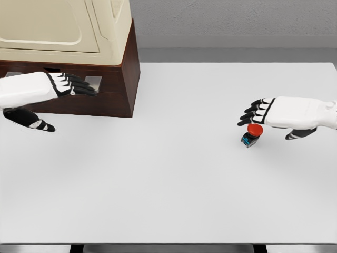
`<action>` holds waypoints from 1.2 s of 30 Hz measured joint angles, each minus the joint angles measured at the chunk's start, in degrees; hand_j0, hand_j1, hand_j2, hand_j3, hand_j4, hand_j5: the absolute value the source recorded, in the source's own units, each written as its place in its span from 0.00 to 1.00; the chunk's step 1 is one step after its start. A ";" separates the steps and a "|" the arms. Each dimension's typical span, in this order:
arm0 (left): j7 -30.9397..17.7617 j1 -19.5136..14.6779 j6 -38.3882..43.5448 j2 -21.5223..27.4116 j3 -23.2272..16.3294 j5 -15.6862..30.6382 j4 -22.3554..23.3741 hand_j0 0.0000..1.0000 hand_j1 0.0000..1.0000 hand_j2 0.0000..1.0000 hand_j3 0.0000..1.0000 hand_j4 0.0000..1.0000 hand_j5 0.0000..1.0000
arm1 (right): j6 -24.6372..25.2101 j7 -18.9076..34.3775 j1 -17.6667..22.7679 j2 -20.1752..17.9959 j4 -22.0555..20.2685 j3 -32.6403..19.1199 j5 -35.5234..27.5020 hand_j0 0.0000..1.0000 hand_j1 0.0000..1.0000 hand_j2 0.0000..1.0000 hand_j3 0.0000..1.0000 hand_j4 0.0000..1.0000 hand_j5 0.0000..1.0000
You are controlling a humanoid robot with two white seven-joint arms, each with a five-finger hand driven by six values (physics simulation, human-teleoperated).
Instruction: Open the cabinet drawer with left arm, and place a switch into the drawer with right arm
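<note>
Neither step looks done: the cabinet drawer sits flush in the dark base, and the left hand reaches toward its silver handle with fingers straight, gripping nothing. The switch, with its red button, stands on the white table just under the right hand, whose fingers are extended above it, not closed. Left to do: pull the drawer, grasp the switch, carry it across, drop it in.

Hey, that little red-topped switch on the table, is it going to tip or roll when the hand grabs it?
The switch looks small and rigid, so probably light and stiff. Its rounded red cap sits on a narrower dark base and it appears tilted, so a sideways nudge from the right hand could tip it. The domed cap may be slippery; once on its side it might roll.
</note>
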 measured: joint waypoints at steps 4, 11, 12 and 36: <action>0.07 -6.24 -0.12 1.94 -11.91 6.55 4.33 1.00 1.00 1.00 1.00 1.00 1.00 | 0.01 0.00 0.00 1.35 0.12 0.70 1.36 1.00 1.00 1.00 1.00 1.00 1.00; -5.13 -10.87 0.84 3.23 -17.98 17.94 -1.10 1.00 1.00 1.00 1.00 1.00 1.00 | 0.01 0.00 -0.09 3.30 1.69 0.93 4.14 1.00 1.00 1.00 1.00 1.00 1.00; -6.76 -11.24 2.32 3.33 -18.22 21.01 -1.50 1.00 1.00 1.00 1.00 1.00 1.00 | 0.02 0.00 -0.35 3.49 2.16 0.94 4.39 1.00 1.00 1.00 1.00 1.00 1.00; -10.90 -17.84 30.80 2.94 -17.61 22.49 -1.80 1.00 1.00 1.00 1.00 1.00 1.00 | 0.02 0.00 -1.76 6.97 8.05 5.55 8.64 1.00 1.00 1.00 1.00 1.00 1.00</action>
